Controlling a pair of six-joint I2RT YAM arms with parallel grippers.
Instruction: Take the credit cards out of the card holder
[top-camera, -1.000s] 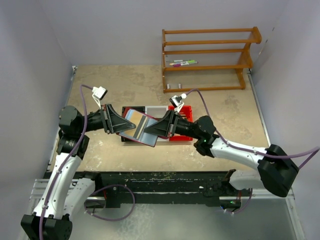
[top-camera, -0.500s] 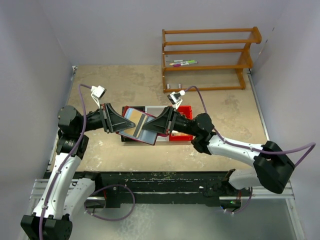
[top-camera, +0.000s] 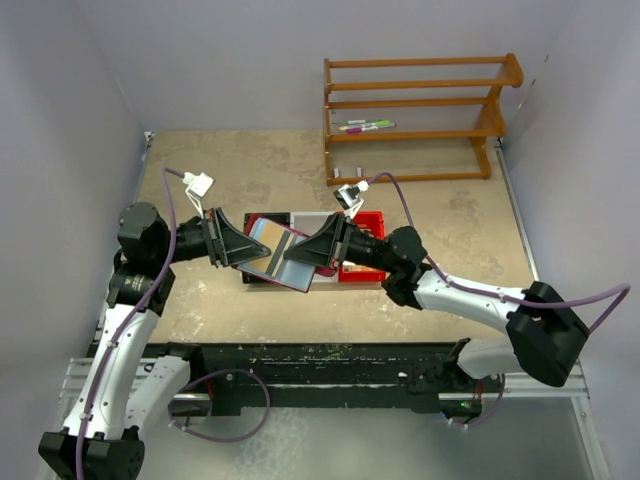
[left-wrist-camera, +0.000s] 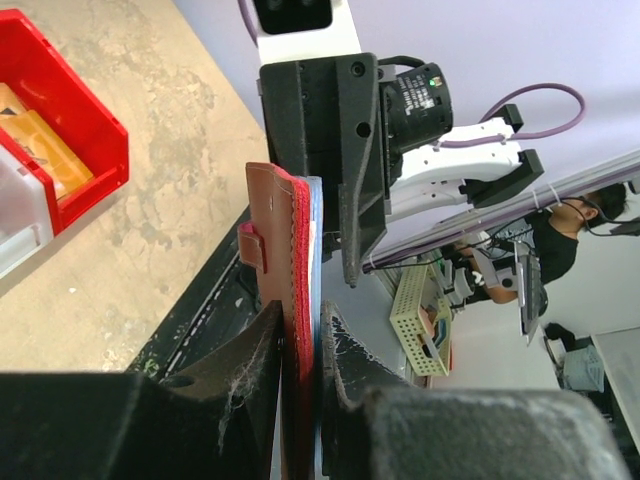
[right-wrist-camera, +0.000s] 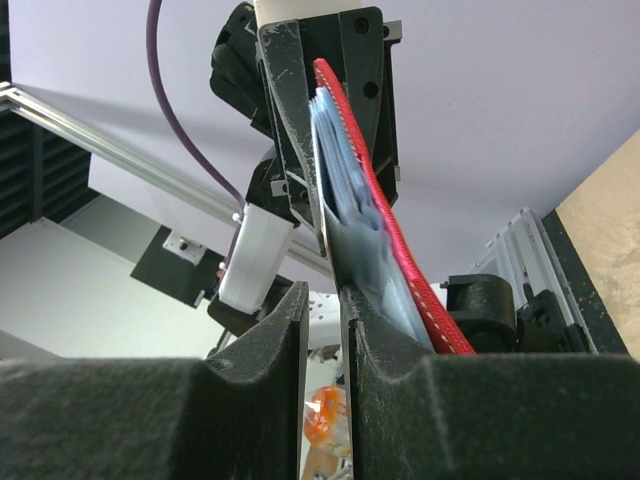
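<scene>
Only wrist views show left hand (left-wrist-camera: 300, 320) pinching card holder (left-wrist-camera: 285, 230); right hand (right-wrist-camera: 325, 295) grip unclear.

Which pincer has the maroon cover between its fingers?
The left pincer, clamped on the card holder, cover and sleeves together. The right pincer straddles only a blue-grey sleeve, cover outside.

The card holder (top-camera: 280, 270) was located above the table (top-camera: 250, 170), between the left gripper (top-camera: 241, 261) at its left edge and the right gripper (top-camera: 291, 256) at its right edge. A bin (top-camera: 372, 222) sat just behind the right gripper. A shelf rack (top-camera: 410, 105) stood at the far right, with markers (top-camera: 365, 126) on one shelf.
</scene>
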